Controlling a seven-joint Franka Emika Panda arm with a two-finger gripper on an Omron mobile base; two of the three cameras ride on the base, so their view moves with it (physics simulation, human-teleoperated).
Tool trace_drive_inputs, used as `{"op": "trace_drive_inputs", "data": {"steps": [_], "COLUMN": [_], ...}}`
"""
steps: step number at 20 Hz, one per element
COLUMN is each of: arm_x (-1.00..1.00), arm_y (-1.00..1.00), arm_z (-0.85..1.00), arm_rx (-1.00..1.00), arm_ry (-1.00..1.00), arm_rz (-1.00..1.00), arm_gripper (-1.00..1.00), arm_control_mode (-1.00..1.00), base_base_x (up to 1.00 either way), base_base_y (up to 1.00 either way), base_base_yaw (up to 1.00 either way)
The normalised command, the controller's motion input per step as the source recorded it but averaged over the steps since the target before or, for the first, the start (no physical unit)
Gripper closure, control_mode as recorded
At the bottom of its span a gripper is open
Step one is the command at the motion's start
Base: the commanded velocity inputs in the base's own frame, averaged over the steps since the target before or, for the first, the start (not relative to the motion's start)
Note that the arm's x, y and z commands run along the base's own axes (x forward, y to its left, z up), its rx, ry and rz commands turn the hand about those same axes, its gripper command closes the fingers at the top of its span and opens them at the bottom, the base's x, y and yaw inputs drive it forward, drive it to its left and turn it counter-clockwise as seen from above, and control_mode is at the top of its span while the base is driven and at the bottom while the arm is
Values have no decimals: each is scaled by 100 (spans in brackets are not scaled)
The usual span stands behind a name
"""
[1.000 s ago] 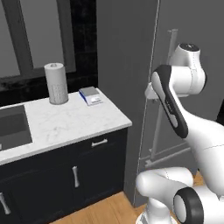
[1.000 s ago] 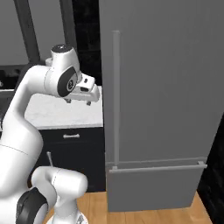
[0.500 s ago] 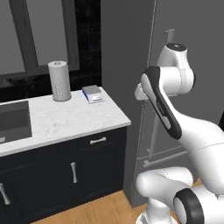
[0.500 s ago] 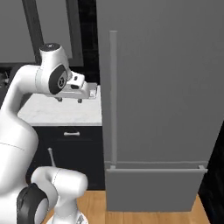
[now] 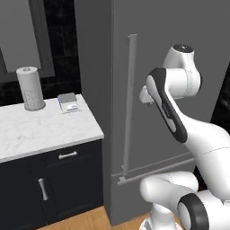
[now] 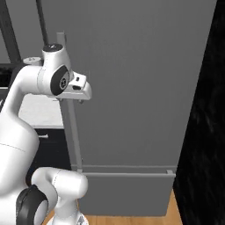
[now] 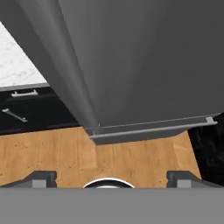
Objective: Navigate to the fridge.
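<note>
The fridge (image 6: 140, 88) stands right in front of the base, so the drive looks nearly finished. Fingers (image 7: 43, 179) are apart, holding nothing.

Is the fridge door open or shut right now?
Shut. The fridge door sits flush with the lower drawer front, no gap showing beside the vertical handle.

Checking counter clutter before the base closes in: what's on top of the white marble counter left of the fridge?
On the white marble counter: an upright grey paper-towel roll and a small flat grey box, apart. The counter's left end is out of frame.
</note>
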Motion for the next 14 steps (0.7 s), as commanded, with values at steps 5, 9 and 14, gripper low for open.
{"op": "trace_drive_inputs", "data": {"steps": [5,9,14], "arm_x": [0,0,0], "arm_y": [0,0,0], "arm_z": [0,0,0], "arm_rx": [0,0,0], "arm_ry": [0,0,0], "arm_rz": [0,0,0], "arm_gripper": [-100,-100,-100], "arm_control_mode": [100,100,100], "base_base_x": [49,19,26], "base_base_y": [-57,-37,-16], "base_base_yaw": [15,14,13]}}
